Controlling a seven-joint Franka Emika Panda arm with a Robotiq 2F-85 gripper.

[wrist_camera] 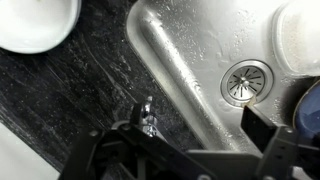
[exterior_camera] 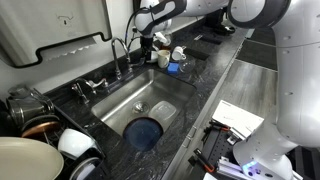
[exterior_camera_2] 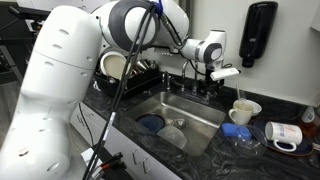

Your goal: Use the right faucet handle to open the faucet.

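**While I hang beside the tap, lever untouched**

Spread wide and holding nothing, my end effector (exterior_camera_2: 224,72) hovers near the tall chrome gooseneck faucet (exterior_camera: 114,58). The small shiny chrome right faucet handle (wrist_camera: 148,112) stands at its base on the dark speckled tabletop (wrist_camera: 70,100). Likely rigid, slick metal: best nudged at the tip.

The countertop (exterior_camera: 205,80) is black stone flecked with grey. The sink (exterior_camera: 118,100) is brushed silver steel, and the dish (exterior_camera: 146,132) in it is deep blue. The faucet (exterior_camera: 115,60) is shiny chrome. The robot arm (exterior_camera_2: 55,90) is glossy white, and the wall dispenser (exterior_camera_2: 258,30) is black.
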